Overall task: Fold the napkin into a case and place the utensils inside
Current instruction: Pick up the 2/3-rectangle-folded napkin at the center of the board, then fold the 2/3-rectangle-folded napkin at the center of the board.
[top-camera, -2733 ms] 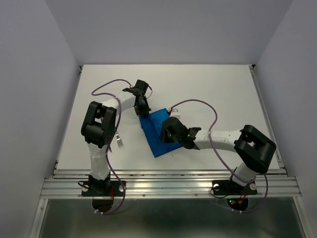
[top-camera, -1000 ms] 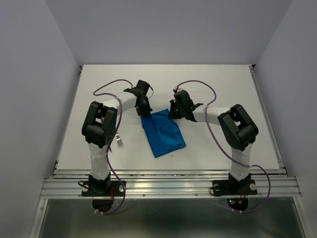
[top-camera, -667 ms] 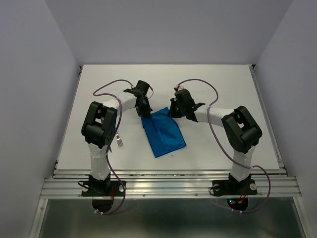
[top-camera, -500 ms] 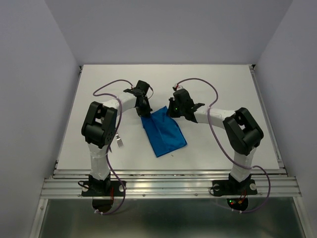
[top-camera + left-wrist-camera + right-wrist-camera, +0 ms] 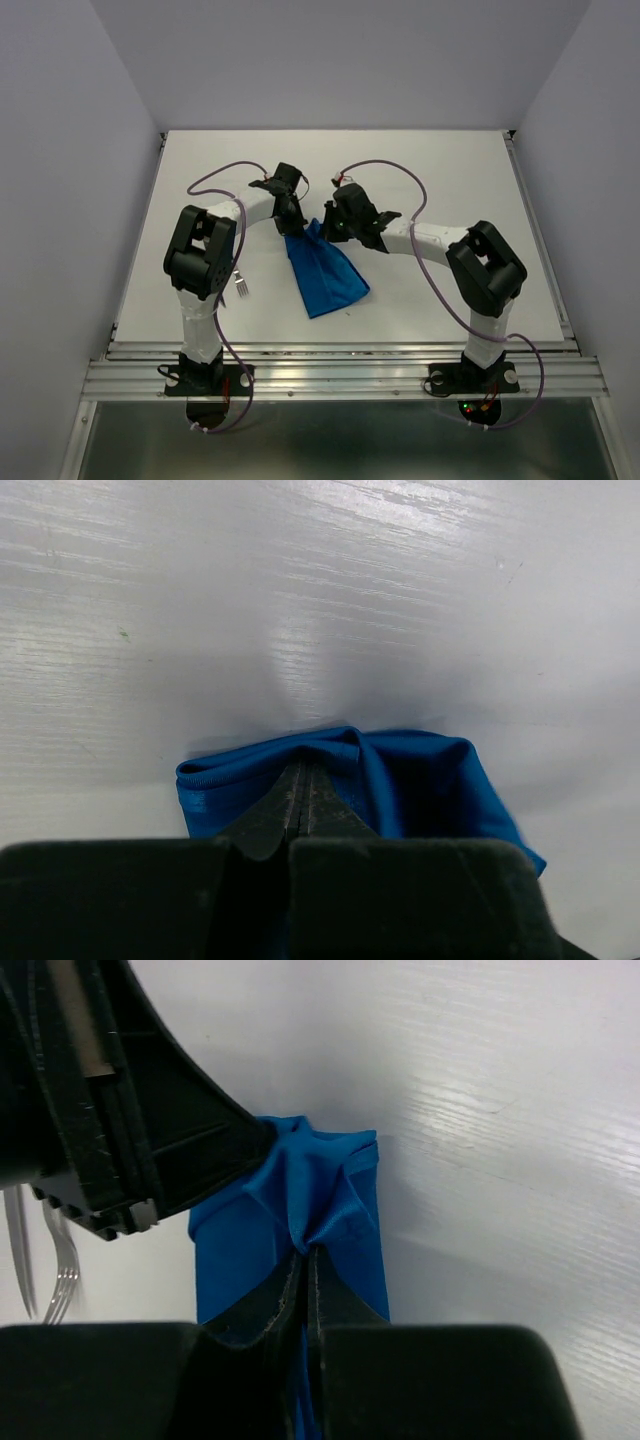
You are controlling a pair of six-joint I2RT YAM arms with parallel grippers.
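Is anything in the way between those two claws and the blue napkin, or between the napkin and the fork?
Nothing visible. The left claw and the right claw are both shut on the napkin's far edge, side by side. The fork lies to its left, with only bare table between them.

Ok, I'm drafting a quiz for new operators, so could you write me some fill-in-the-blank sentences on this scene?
1. The left hand and the right hand are both shut on the ____.
2. The napkin lies on a ____ table.
3. The fork lies outside the napkin, to its ____.

Missing words: napkin; white; left.
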